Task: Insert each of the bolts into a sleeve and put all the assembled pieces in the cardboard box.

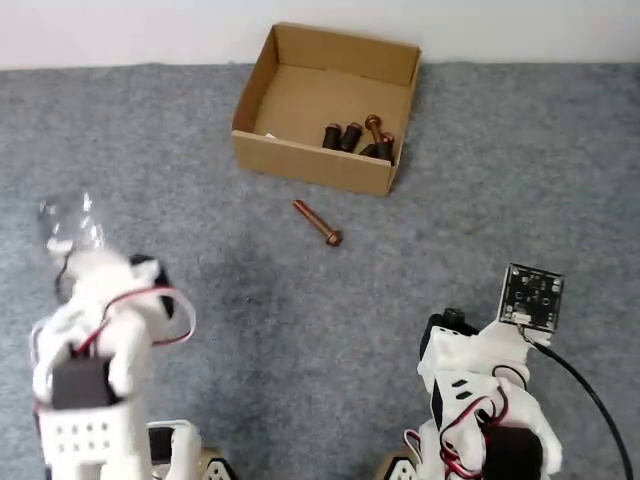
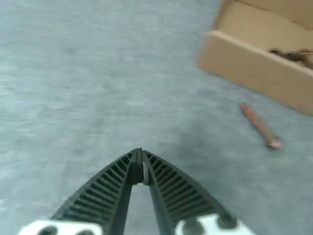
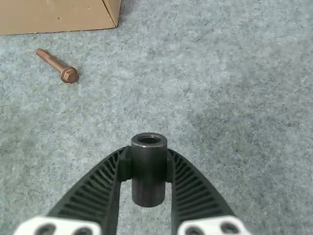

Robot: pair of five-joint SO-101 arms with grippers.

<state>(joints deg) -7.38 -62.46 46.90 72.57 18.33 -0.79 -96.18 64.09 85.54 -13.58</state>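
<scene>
A copper bolt [image 1: 318,222] lies loose on the grey carpet just in front of the cardboard box [image 1: 310,163]; it also shows as the bolt [image 2: 259,126] and the bolt [image 3: 57,66]. Inside the box lie several assembled dark pieces [image 1: 358,138]. My right gripper [image 3: 148,171] is shut on a black sleeve [image 3: 148,169], held upright with its bore facing up, well short of the bolt. My left gripper [image 2: 138,164] is shut with nothing in it, well above the carpet, away from the bolt.
Both arms stand at the near edge, the left arm's base [image 1: 95,370] and the right arm's base [image 1: 485,400]. Open carpet lies between them and the box. A pale wall runs behind the box.
</scene>
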